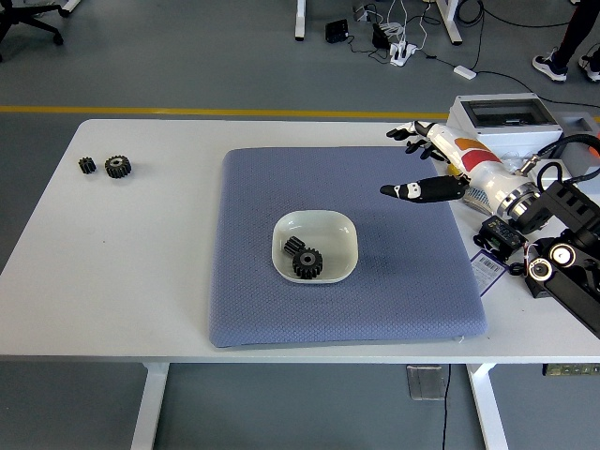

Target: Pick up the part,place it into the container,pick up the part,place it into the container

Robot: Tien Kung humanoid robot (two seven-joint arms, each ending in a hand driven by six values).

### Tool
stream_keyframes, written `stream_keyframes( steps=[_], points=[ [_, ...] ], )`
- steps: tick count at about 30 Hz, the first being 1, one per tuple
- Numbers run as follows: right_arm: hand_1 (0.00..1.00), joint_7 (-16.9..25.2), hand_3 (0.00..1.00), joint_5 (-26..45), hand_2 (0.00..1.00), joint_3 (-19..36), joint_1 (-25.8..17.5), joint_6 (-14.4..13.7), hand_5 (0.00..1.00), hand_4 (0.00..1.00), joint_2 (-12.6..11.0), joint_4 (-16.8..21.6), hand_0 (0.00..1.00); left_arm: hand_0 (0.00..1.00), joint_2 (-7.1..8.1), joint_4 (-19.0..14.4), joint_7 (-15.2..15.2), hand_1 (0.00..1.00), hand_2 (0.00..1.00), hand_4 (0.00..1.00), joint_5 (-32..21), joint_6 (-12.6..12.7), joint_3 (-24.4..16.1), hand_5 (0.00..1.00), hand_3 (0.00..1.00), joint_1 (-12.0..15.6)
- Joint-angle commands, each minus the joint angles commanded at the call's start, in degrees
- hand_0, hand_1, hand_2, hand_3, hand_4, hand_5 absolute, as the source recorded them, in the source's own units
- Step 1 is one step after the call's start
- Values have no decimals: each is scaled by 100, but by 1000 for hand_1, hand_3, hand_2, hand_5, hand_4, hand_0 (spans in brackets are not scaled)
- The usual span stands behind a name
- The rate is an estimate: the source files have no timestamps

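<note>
Nearby, spare gears [105, 167] beside mat [244, 309].

4 black gears: 2 in the 1 white bowl [344, 225], 2 on the counter [141, 262]; 1 blue mat [253, 300].

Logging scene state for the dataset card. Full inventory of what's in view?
table: 1, white, fills the middle of the view
mat: 1, blue-grey, centre of table
bowl: 1, white, on the mat
gears in bowl: 2, black, a small one beside a larger one
gears on table: 2, black, far left, small one left of larger
box: 1, white with clear lid, far right
tape measure: 1, yellow, right of the mat
clutter: several, black parts, bags and cables, right edge
person's shoes: on the floor, top right
right hand: 1, white, orange-and-red band, black fingertips, open, over the mat's right edge
left arm: not in view
</note>
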Motion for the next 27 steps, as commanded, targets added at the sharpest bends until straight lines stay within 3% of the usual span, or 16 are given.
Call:
stream_keyframes(
  steps=[1,6,7,13,18,21,27],
  points=[
    [729,28,804,223,798,217,-207,77,808,998,-46,127,693,670,-3,0,-6,650,626,573,-30,-1,28,518,557,6],
    [729,260,804,1452,798,1422,-1347,401,808,998,2,700,693,670,-23,0,-21,650,626,573,-126,-31,130,518,557,26],
    [758,330,841,1676,822,1636,-1543,433,870,998,80,776,738,670,-25,0,-25,650,621,573,-114,-47,151,520,557,22],
    [762,501,846,3166,819,2688,-2513,554,892,998,594,824,743,670,-63,0,-39,648,622,571,-216,-83,300,519,558,-1],
    [762,439,846,4248,819,3071,-2792,561,892,998,1074,634,743,670,-73,0,-46,648,622,571,-275,-106,387,519,558,-23],
    [768,435,814,4073,809,3247,-2836,474,898,998,1317,539,764,670,-66,0,-51,649,624,571,-353,-126,465,521,558,-64],
    [774,398,813,3815,809,3235,-2828,385,898,998,1381,494,779,670,-65,0,-87,650,630,571,-508,-108,555,522,558,-130]
  ],
)
